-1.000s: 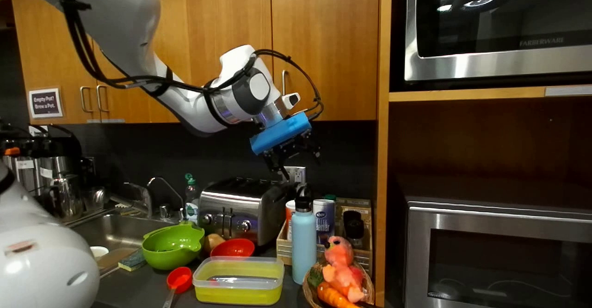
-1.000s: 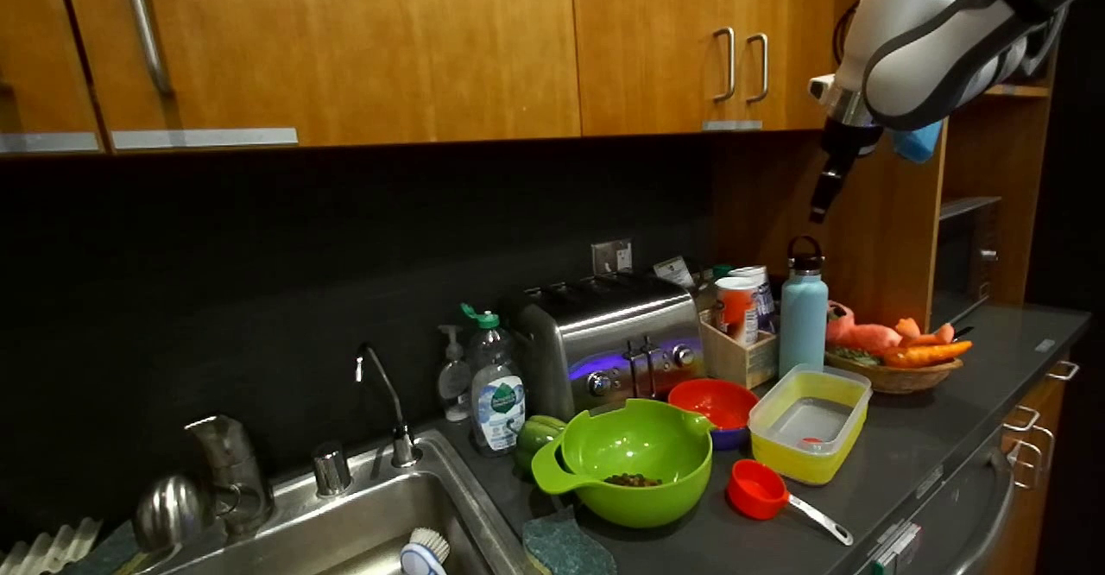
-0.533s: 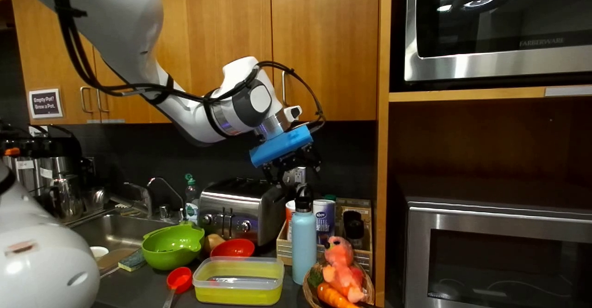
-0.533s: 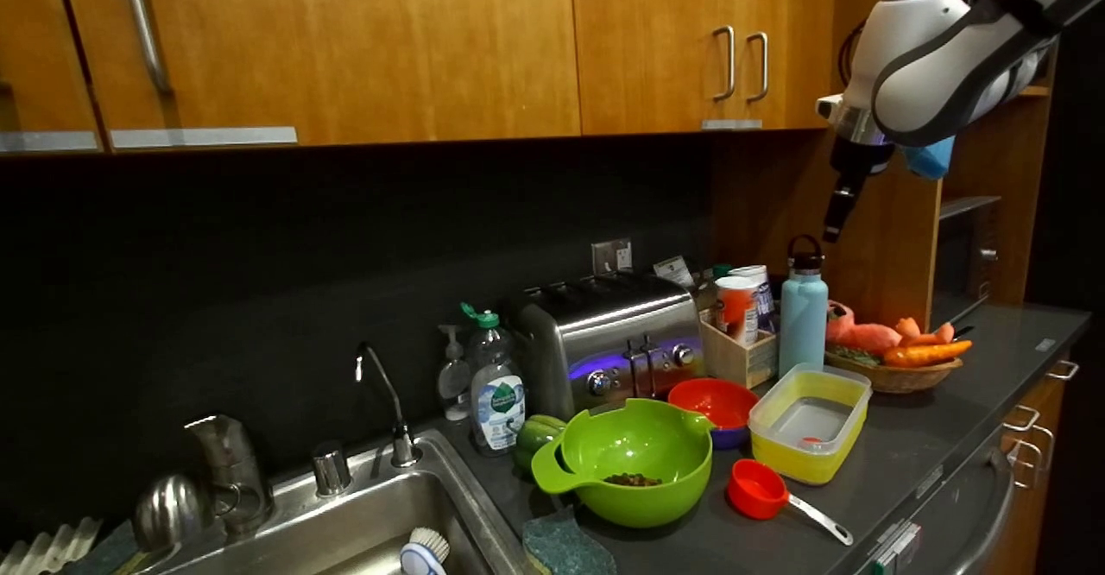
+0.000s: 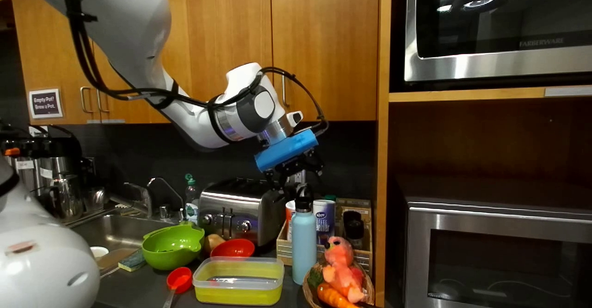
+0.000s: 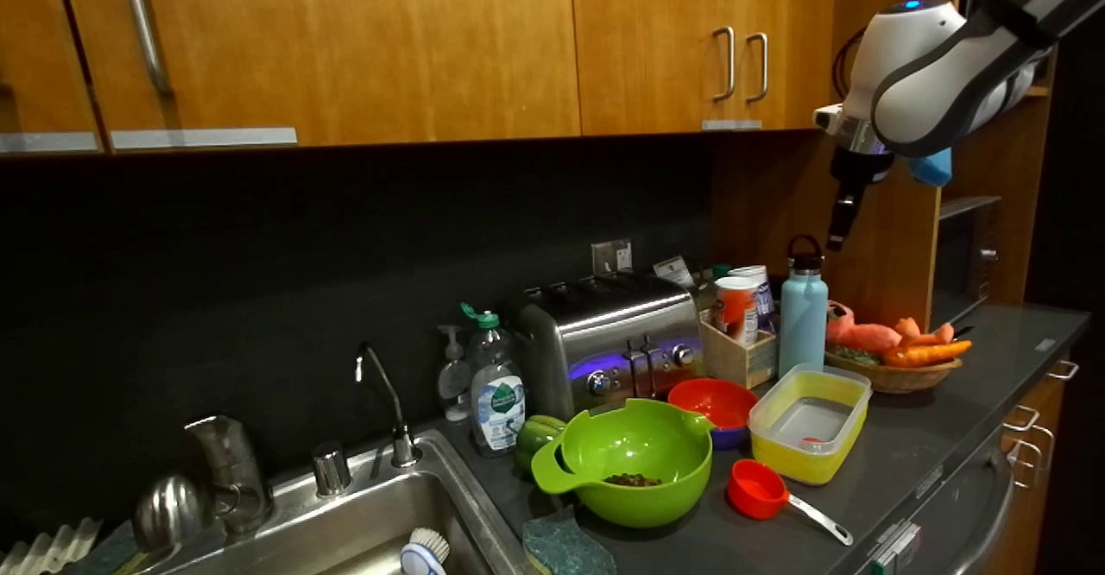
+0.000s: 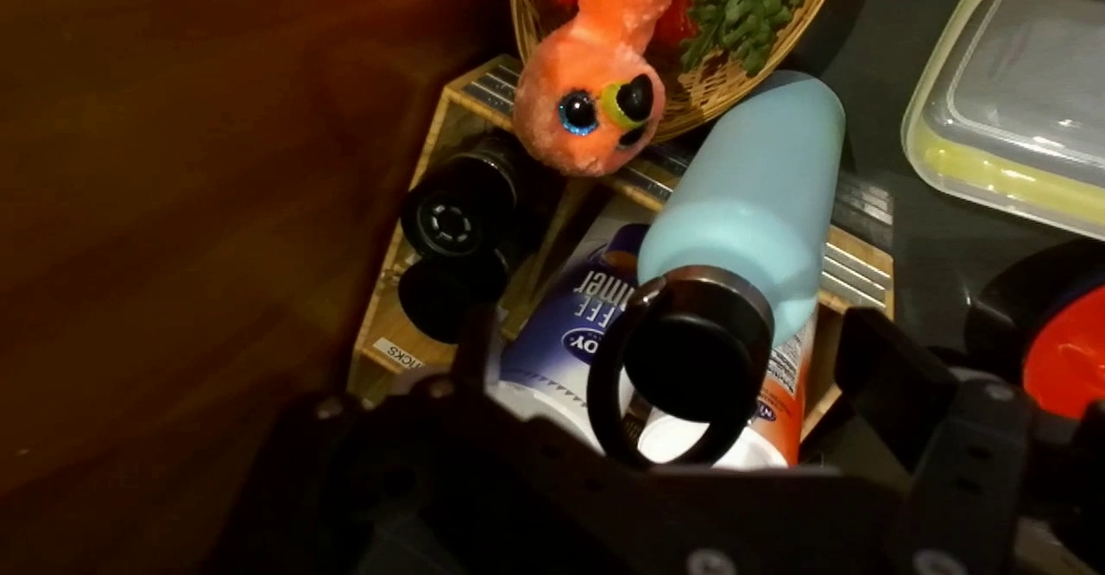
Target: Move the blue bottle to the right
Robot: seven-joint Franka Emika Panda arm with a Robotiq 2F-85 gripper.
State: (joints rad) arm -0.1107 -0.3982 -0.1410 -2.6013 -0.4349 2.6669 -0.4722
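Lower than a second ago, the claw (image 7: 673,346), spread apart, nears the blue bottle (image 5: 304,248), which stands upright on the tabletop (image 6: 915,428) beside the basket (image 6: 902,379), so the grasp is probably next.

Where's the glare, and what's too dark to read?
Wrist view: wood panel murky, end effector mostly a black silhouette, but bottle reads fine; in an exterior view: bright reflections in the glass of the upper microwave; in an exterior view: glare streak along the top edge of the toaster, backsplash nearly black.
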